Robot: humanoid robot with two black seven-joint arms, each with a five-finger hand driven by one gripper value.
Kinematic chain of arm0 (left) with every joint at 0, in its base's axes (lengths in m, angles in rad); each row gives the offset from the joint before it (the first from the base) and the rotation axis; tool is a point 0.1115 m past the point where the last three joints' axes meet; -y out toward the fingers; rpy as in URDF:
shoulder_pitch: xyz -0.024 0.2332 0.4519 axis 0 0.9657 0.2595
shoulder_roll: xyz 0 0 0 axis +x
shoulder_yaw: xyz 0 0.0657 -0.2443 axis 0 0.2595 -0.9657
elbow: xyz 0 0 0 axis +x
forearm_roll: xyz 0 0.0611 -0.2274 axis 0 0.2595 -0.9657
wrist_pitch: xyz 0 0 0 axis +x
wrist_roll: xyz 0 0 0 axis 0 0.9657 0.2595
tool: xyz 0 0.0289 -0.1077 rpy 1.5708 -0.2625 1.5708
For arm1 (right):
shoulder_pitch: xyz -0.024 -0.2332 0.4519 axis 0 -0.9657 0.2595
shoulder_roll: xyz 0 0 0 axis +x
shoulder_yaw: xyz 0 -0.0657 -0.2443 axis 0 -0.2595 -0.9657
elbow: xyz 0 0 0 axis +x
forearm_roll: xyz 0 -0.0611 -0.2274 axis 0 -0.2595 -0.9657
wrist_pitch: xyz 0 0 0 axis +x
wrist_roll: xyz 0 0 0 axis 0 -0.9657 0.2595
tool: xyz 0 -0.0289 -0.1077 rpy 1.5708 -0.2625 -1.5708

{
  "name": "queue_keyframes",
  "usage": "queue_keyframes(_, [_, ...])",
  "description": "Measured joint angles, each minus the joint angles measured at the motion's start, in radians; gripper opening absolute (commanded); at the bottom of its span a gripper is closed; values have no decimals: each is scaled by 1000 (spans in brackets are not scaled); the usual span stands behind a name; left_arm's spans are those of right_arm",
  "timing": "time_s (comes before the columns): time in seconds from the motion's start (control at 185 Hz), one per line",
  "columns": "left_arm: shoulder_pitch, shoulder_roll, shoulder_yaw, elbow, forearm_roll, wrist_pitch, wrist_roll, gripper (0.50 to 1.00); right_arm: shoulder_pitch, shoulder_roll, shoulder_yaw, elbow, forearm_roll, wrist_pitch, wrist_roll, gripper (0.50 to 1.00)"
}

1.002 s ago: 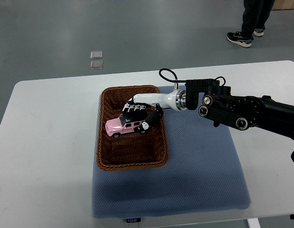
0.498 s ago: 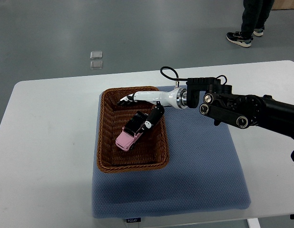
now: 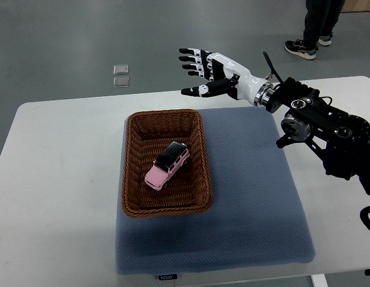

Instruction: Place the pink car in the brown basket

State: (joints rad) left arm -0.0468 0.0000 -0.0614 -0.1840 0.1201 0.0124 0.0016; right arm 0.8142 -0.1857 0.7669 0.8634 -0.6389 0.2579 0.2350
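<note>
The pink car point(image 3: 167, 166), with a black roof, lies diagonally inside the brown wicker basket point(image 3: 135, 200), touched by nothing. My right hand point(image 3: 204, 70) is raised above the table's far edge, up and to the right of the basket, fingers spread and holding nothing. Its black arm point(image 3: 320, 122) comes in from the right edge. The left arm does not show.
The basket rests on the left part of a blue-grey mat point(image 3: 251, 203) on the white table point(image 3: 59, 179). A person's legs and shoes point(image 3: 311, 36) stand on the floor at the top right. Two small square plates point(image 3: 121, 75) lie on the floor beyond the table.
My right hand let go of the pink car in the basket, then rose up and back to the right with fingers spreading. The car turned diagonal and now lies still.
</note>
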Motion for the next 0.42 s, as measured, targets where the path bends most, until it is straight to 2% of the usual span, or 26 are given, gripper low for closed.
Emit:
queue_keyframes(0.2, [0, 0, 0, 0, 0, 0, 0, 1000, -161, 42, 163, -26, 368, -6, 2, 913])
queue_keyframes(0.423, [0, 0, 0, 0, 1, 0, 0, 1000, -190, 61, 174, -128, 504, -2, 4, 913])
